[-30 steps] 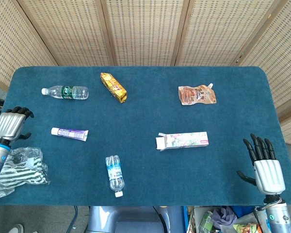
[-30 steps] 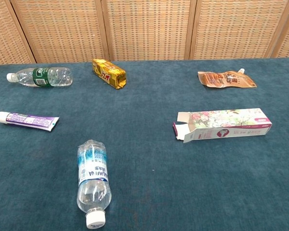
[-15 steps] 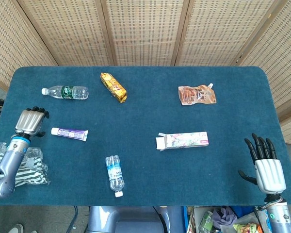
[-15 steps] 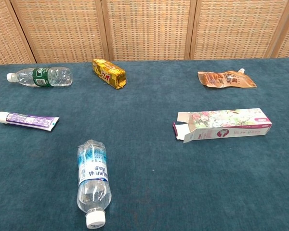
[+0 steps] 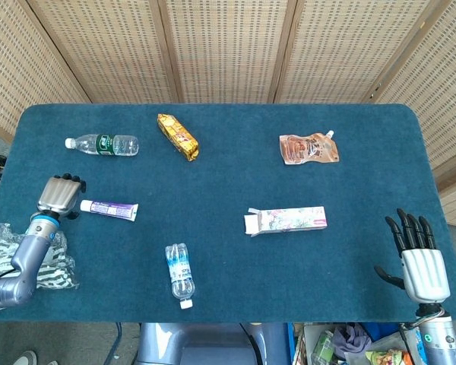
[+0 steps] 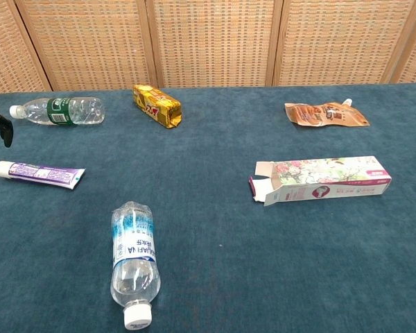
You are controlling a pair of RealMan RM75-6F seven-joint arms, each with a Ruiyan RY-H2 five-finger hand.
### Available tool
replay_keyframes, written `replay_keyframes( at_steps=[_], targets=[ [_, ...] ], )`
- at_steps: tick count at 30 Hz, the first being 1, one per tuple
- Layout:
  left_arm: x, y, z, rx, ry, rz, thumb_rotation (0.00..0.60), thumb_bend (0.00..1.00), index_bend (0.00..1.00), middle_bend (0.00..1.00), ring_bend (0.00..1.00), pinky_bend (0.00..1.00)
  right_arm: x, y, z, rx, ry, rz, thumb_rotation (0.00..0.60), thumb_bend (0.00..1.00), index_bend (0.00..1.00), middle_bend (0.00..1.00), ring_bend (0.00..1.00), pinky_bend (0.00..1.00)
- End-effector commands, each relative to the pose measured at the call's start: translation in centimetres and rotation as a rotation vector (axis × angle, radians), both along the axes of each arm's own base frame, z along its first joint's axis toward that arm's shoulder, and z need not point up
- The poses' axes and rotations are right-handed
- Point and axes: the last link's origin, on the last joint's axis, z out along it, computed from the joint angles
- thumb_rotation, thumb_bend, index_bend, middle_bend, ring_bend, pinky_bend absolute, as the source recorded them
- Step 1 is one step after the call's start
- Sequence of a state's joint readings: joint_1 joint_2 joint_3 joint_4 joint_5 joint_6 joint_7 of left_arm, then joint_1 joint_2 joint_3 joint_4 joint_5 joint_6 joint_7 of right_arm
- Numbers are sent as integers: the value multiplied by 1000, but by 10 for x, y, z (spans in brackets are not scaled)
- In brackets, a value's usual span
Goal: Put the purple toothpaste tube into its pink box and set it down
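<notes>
left hand (image 5: 58, 195) empty, curled by cap | tube (image 5: 109, 207) light, soft: pinch mid-body | box (image 5: 286, 220) thin card, crushable | right hand (image 5: 420, 262) spread, empty

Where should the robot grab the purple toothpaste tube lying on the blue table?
Probably around the middle of the purple toothpaste tube, coming down from above. It lies flat on the blue felt table, white cap toward the left hand, so its long sides are free for fingers to close across. Nothing crowds it.

Table (image 5: 228, 258) – matt blue cloth; bottles (image 5: 180, 275) clear glossy plastic; box (image 5: 287, 220) printed card; screen (image 5: 228, 46) woven cane.
</notes>
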State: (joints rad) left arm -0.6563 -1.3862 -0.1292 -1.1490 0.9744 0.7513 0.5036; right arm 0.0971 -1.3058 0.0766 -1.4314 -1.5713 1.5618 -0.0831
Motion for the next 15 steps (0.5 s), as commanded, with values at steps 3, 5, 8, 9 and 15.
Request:
replay_keyframes(
  at_steps=[3,5,8,9,15],
  targets=[
    [4,2,-8,-20,5,-4,600,228,384,300,220,319,-1,0,0,-2,1,-5,600,4,81,0,0,0],
    [5,3,-10,-23,6,-5,600,228,384,300,220,319,-1,-1,0,-2,2,-7,600,5,81,0,0,0],
    [5,5,-15,-33,10,-2,600,228,384,300,220,319,-3,-1,0,0,3,-12,600,4,81,0,0,0],
    [5,5,-16,-34,11,-1,600,228,384,299,220,319,-3,-1,0,0,3,-13,600,4,81,0,0,0],
    [5,7,-25,-52,24,7,600,228,385,300,220,319,-4,-2,-1,1,6,-19,600,5,81,0,0,0]
  ],
)
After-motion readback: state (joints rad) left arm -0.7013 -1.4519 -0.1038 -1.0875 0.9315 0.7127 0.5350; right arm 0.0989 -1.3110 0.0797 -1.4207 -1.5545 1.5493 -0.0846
